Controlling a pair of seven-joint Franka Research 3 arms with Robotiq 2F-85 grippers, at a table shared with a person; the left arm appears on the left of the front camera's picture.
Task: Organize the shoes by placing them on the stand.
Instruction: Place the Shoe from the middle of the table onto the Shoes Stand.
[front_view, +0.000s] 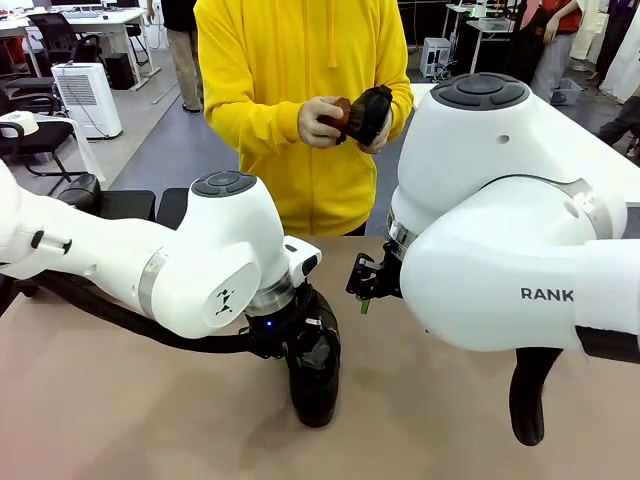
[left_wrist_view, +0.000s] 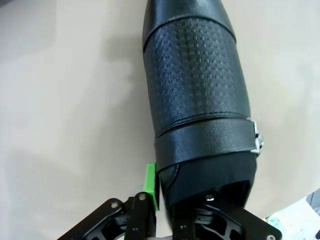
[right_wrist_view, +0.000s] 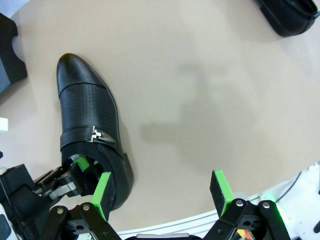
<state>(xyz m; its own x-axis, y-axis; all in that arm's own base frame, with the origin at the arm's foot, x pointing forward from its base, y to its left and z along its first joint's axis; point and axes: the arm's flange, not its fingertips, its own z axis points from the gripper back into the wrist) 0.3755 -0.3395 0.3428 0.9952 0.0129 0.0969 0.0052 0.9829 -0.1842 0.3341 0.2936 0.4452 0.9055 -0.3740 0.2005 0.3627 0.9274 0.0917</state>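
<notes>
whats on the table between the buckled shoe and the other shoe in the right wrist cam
That stretch is bare table between the buckled shoe and the other shoe, seen in the right wrist view.

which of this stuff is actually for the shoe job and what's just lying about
For the job:
- buckled black shoe on the table
- second black shoe further along the table
- black stand at the table's far left

Just lying about:
- white boxy appliance on the floor
- office chair
- desk behind
</notes>
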